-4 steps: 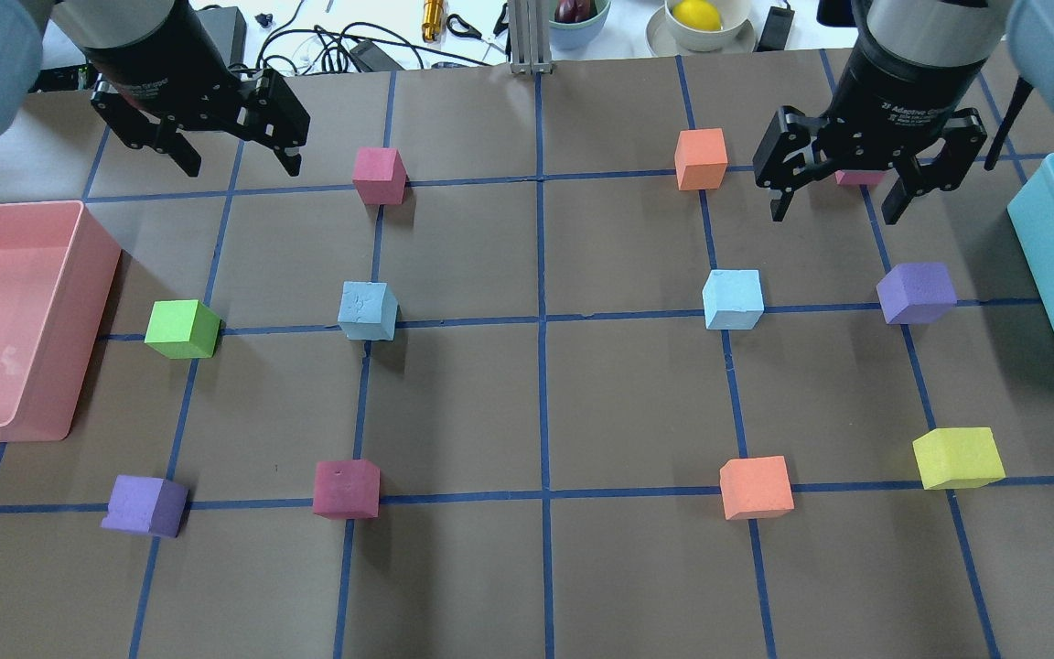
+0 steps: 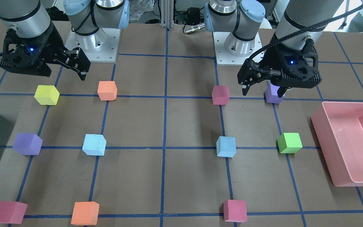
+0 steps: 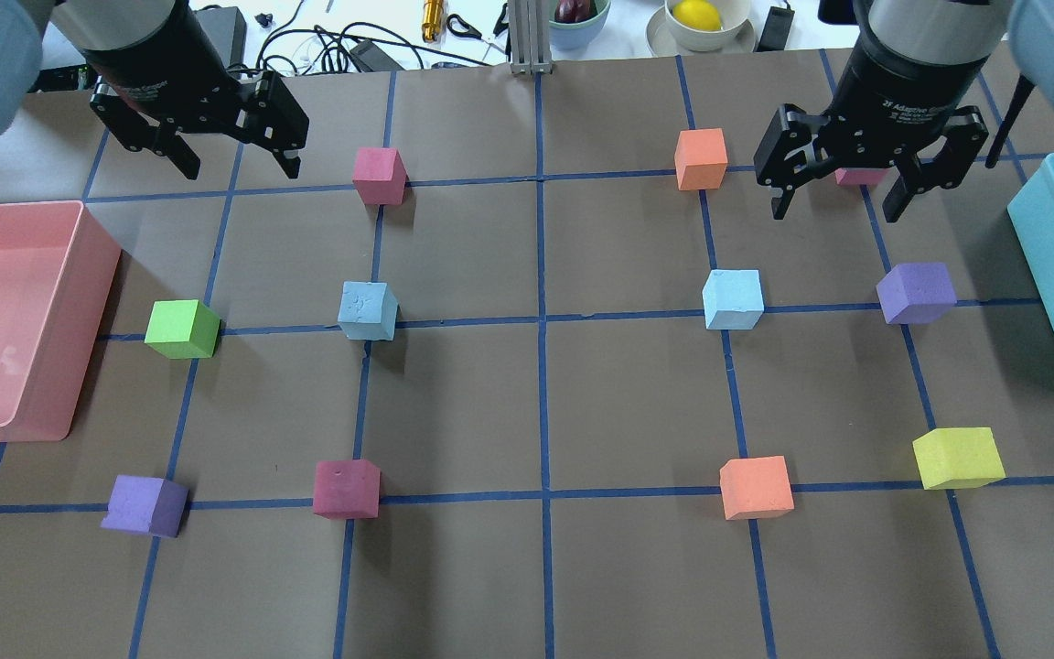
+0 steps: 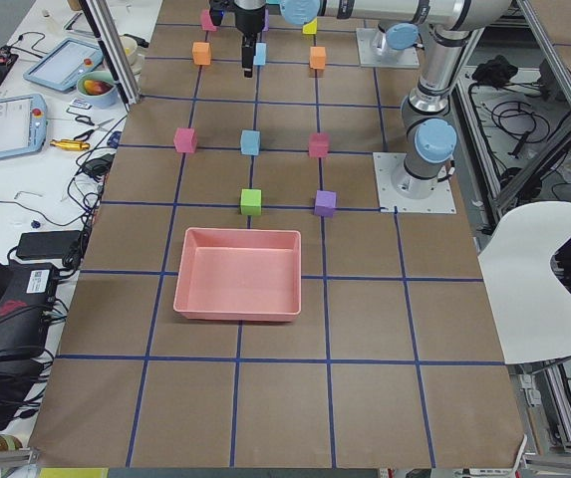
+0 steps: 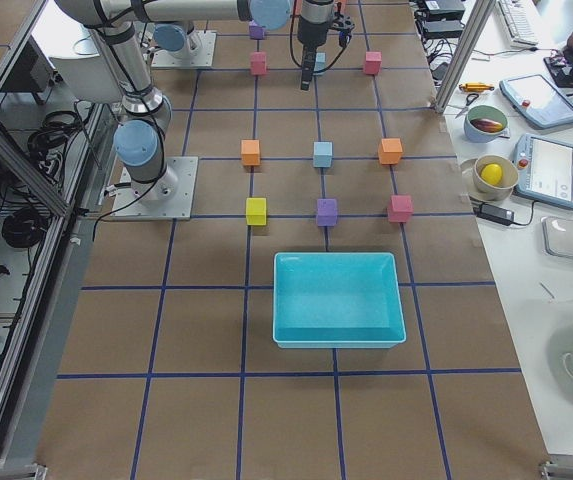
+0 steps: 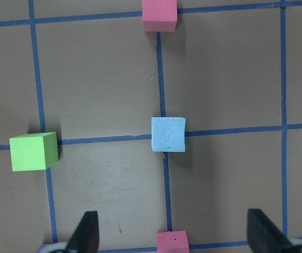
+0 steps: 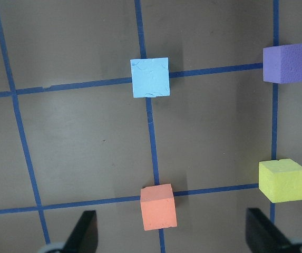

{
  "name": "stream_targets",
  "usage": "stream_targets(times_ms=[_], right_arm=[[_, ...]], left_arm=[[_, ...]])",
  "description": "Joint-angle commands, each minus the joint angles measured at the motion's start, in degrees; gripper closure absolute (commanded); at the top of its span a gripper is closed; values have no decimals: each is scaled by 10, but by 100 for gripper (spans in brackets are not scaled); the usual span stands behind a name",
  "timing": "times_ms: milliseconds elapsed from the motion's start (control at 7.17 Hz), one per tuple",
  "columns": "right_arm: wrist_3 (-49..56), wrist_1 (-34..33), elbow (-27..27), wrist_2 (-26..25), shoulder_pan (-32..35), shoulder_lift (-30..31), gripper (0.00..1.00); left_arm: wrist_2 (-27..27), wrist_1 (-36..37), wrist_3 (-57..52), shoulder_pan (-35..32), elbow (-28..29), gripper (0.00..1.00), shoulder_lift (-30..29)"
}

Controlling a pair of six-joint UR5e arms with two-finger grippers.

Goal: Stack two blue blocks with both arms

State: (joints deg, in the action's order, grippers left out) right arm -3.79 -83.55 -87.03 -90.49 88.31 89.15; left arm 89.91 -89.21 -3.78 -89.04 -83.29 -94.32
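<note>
Two pale blue blocks sit on the table's middle grid line. One (image 3: 368,311) is on my left half, also in the left wrist view (image 6: 168,134) and front view (image 2: 226,146). The other (image 3: 733,299) is on my right half, also in the right wrist view (image 7: 150,77) and front view (image 2: 94,145). My left gripper (image 3: 241,172) hangs open and empty above the table, farther back and to the left of its block. My right gripper (image 3: 835,215) hangs open and empty, farther back and to the right of its block. Both are well above the blocks.
A pink bin (image 3: 79,275) stands at the left edge and a teal bin (image 3: 1039,238) at the right edge. Green (image 3: 182,329), purple (image 3: 916,293), orange (image 3: 701,158), pink (image 3: 379,175), magenta (image 3: 346,489) and yellow (image 3: 957,458) cubes sit on the grid crossings around the blue blocks.
</note>
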Motion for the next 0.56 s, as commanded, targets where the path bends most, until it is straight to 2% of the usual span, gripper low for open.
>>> stream_targets(times_ms=[0,419], right_arm=[[0,1,0,0,-4,-1,0],[-4,-6,-2,0,-1,-13,0]], left_arm=[[0,-1,0,-1,-6,0,0],[-7,8,8,-1,-18,0,-22]])
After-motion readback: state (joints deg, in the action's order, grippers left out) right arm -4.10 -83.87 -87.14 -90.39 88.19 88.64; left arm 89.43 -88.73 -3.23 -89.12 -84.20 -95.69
